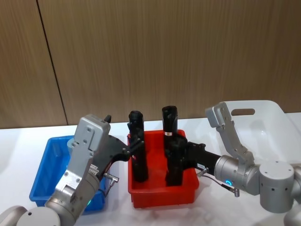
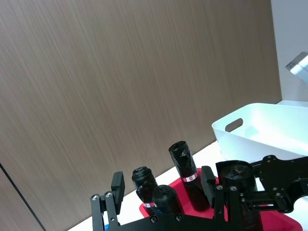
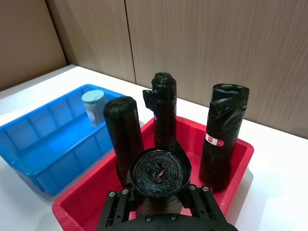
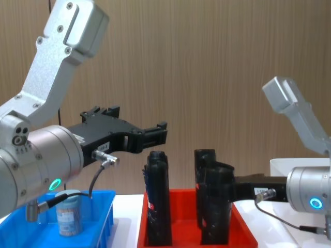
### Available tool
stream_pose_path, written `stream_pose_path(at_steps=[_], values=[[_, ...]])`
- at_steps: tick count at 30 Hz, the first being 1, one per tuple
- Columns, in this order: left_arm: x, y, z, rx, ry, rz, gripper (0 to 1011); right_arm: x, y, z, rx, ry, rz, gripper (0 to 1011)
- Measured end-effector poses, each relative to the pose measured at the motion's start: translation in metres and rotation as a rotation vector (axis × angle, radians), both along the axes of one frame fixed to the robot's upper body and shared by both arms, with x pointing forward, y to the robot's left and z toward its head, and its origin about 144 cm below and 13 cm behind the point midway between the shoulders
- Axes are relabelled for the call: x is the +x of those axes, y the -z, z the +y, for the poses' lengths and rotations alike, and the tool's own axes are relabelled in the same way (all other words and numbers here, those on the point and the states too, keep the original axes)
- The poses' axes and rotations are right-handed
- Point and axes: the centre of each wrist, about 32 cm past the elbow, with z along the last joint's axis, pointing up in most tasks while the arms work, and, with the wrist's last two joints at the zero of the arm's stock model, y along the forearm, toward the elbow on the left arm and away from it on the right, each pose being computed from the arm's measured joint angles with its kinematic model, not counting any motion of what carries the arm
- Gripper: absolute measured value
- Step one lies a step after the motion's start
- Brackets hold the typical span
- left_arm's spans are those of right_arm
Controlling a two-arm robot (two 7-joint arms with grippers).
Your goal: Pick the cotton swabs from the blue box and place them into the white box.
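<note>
Wood-grain panels back a smooth white counter (image 1: 28,134). One jar of cotton swabs (image 3: 93,107), a small clear cylinder with a pale grey-blue round lid, stands upright in the blue box (image 3: 45,139), a shallow bright plastic tray with low flared walls; in the chest view the jar (image 4: 69,214) sits well below and to the left of the left claw (image 4: 155,135). That claw hangs above the near-left part of the red tray (image 1: 162,190), its black fingers spread apart with nothing between them. Four tall black rolls of wrinkled film stand in the red tray, which lies just beside the blue box. The right claw (image 1: 175,150) reaches in from the right and is clamped around the near-right black roll (image 3: 160,178), whose coiled end faces the right wrist camera. Two of the other rolls carry small white labels. Beyond the right arm, away from the red tray, sits the white box (image 1: 263,120), a smooth bin with rounded walls and an oval handle cutout near its rim.
</note>
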Motion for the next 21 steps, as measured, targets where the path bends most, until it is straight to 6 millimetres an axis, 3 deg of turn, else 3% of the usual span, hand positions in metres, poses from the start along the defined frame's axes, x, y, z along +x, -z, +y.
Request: stream_pose_path(at_steps=[11, 21], values=[[0.000, 0.000, 0.000, 0.000, 0.000, 0.000, 1004, -0.005, -0.013, -0.001, 0.029, 0.000, -0.025, 492], [0.000, 0.000, 0.000, 0.000, 0.000, 0.000, 1004, -0.010, -0.037, -0.009, 0.050, 0.017, -0.110, 492]])
